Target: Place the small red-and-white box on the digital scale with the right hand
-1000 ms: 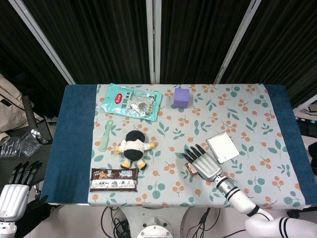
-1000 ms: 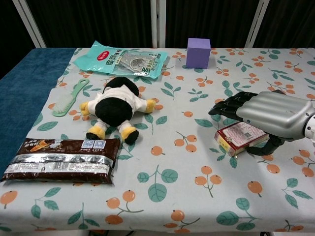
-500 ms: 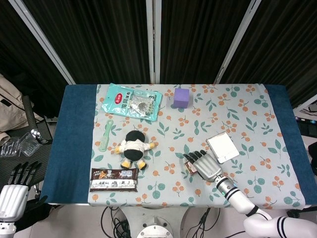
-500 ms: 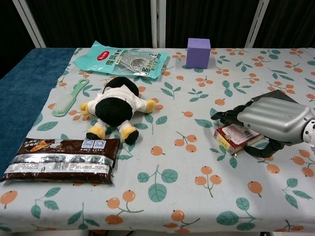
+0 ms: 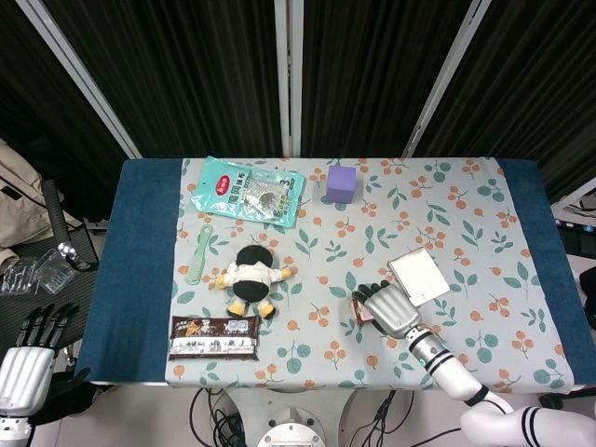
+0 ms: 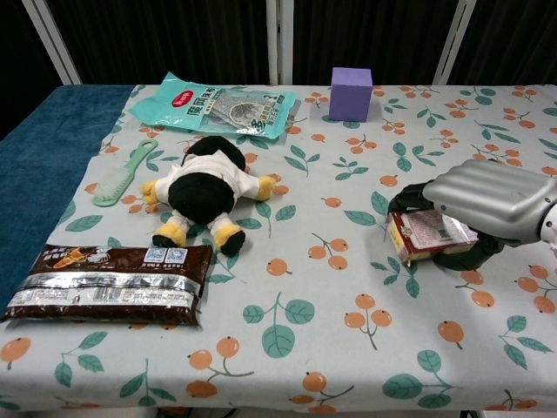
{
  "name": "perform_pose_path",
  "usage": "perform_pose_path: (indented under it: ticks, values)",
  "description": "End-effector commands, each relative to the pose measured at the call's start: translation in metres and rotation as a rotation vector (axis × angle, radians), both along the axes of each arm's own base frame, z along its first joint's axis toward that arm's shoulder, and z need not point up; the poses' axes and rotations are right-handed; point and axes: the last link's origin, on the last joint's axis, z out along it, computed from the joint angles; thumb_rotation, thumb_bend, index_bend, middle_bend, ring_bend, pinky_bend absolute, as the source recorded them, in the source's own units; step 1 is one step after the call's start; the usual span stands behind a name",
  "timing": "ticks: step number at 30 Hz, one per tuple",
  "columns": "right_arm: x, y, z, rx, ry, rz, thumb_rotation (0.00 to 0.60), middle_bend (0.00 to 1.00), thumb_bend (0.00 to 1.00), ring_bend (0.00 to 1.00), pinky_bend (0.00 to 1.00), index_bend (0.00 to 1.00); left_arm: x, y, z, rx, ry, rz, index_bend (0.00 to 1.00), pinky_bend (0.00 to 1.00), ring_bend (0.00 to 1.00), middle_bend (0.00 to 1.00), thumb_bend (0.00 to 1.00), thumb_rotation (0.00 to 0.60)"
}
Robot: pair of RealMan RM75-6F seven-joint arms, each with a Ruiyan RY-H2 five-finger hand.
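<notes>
Right hand [image 6: 492, 202] fingers wrapped around the small red-and-white box [image 6: 428, 234], maybe just lifted off the counter [image 6: 287, 348], beside the digital scale [image 5: 419, 277]; left hand [image 5: 26, 358] low, fingers apart.

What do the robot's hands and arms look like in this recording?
Both hands, right hand and left hand, have a smooth silver-grey metallic back and black fingers. The right forearm is glossy white, with a ribbed silver wrist, dark bands near the elbow.

Brushed silver metal right hand [image 6: 492, 205], printed cardboard box [image 6: 426, 235], glossy brown foil wrapper [image 6: 109, 283]
</notes>
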Motion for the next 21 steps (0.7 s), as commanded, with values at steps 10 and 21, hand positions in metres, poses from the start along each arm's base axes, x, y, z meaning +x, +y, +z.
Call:
perform_pose_path:
  ticks: [10, 21]
  values:
    - [-0.012, -0.039, 0.045, -0.134, 0.024, -0.023, 0.600, 0.41, 0.30, 0.41, 0.50, 0.43, 0.000, 0.001, 0.000, -0.002, -0.003, -0.002, 0.09, 0.05, 0.00, 0.06, 0.11, 0.600]
    - [-0.043, -0.056, 0.048, -0.150, 0.079, -0.109, 0.600, 0.40, 0.30, 0.41, 0.48, 0.43, 0.000, 0.003, -0.002, -0.016, 0.005, 0.002, 0.09, 0.05, 0.00, 0.06, 0.11, 0.600]
